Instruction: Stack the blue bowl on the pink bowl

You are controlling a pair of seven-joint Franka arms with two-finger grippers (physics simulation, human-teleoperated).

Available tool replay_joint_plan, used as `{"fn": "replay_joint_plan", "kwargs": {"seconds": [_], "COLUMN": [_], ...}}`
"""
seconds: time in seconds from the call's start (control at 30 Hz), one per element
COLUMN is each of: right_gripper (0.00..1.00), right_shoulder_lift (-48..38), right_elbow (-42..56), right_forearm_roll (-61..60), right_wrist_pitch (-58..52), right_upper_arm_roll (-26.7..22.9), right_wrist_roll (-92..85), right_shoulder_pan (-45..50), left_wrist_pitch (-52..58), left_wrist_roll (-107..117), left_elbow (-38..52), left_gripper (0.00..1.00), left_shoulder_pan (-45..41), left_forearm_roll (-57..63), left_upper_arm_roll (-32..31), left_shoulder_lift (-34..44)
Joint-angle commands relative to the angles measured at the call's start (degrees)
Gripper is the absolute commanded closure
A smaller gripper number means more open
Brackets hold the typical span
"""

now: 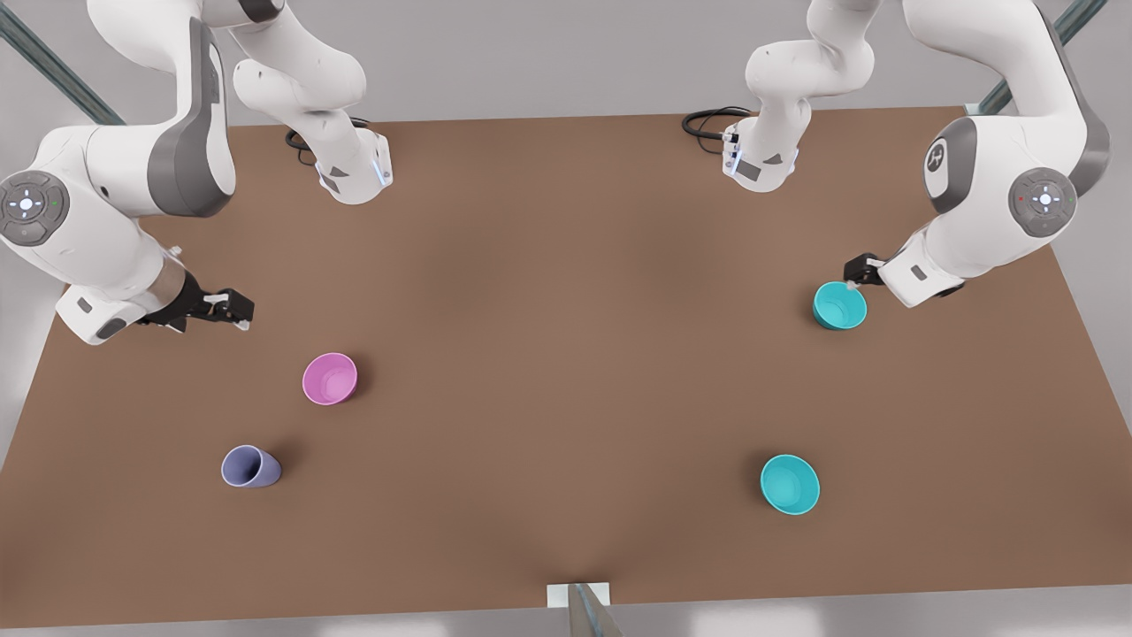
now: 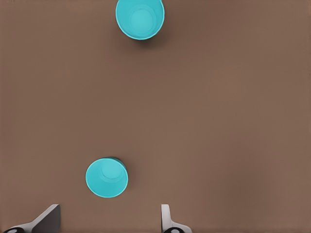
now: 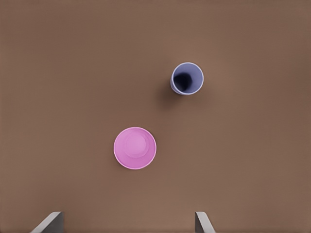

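Blue bowl (image 1: 839, 305): small, round, turquoise, plain; upright on the brown table, right side of the front view, just above mid-height; one of two alike, the twin (image 1: 790, 484) lower right, well apart. Pink bowl (image 1: 330, 379): small, round, glossy magenta, plain; upright, empty, left of centre in the front view, well apart from both.

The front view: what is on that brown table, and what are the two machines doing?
Teal bowls: two, on the front view's right; the blue bowl by a gripper, another teal bowl nearer the camera.
Pink bowl: one, front view's left.
Lavender-grey cup: one, near the pink bowl.
Table: one, brown.
Left gripper: open, beside the blue bowl's rim.
Right gripper: open, waiting above the table near the pink bowl.
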State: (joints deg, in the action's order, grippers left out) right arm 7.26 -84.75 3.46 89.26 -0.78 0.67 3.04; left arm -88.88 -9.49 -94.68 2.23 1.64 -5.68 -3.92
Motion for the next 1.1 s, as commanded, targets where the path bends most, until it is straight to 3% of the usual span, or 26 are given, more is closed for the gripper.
{"fn": "replay_joint_plan", "kwargs": {"seconds": [0.0, 0.13, 0.23, 0.43, 0.73, 0.9, 1.07], "right_gripper": [0.00, 0.00, 0.00, 0.00, 0.00, 0.00, 0.00], "right_shoulder_lift": [-0.05, 1.00, 13.21, 26.67, 20.43, 18.67, 18.58], "right_elbow": [0.02, 0.20, 0.73, 0.90, -10.87, -21.95, -25.64], "right_forearm_roll": [-0.12, -0.38, -4.86, -8.91, -11.55, -11.55, -11.55], "right_wrist_pitch": [0.30, 0.30, 6.00, 20.34, 21.13, 36.78, 37.48], "right_upper_arm_roll": [-0.01, -0.01, 0.08, 0.16, 0.34, 0.25, 0.25], "right_wrist_roll": [-0.14, -0.49, -1.37, -0.14, -3.04, -5.33, -5.41], "right_shoulder_pan": [-0.06, -0.06, -0.58, -5.59, -7.70, -7.70, -8.14], "left_wrist_pitch": [-0.16, 0.19, 0.28, 0.54, 0.81, 0.90, 0.81], "left_wrist_roll": [-1.50, -1.50, -1.50, -1.50, -1.41, -1.41, -1.41], "left_elbow": [0.03, 0.03, 0.03, -0.06, -0.06, -0.06, 0.02], "left_gripper": [0.00, 0.00, 0.00, 0.00, 0.00, 0.00, 0.00], "left_shoulder_pan": [0.50, 0.50, 0.50, 0.41, 0.23, 0.32, 0.32], "left_forearm_roll": [0.03, 0.03, 0.03, 0.03, -0.05, -0.06, 0.12], "left_upper_arm_roll": [-0.03, -0.12, -0.12, -0.12, -0.12, -0.12, -0.12], "left_shoulder_lift": [0.05, 0.05, 0.05, -0.12, -0.21, -0.56, -0.48]}}
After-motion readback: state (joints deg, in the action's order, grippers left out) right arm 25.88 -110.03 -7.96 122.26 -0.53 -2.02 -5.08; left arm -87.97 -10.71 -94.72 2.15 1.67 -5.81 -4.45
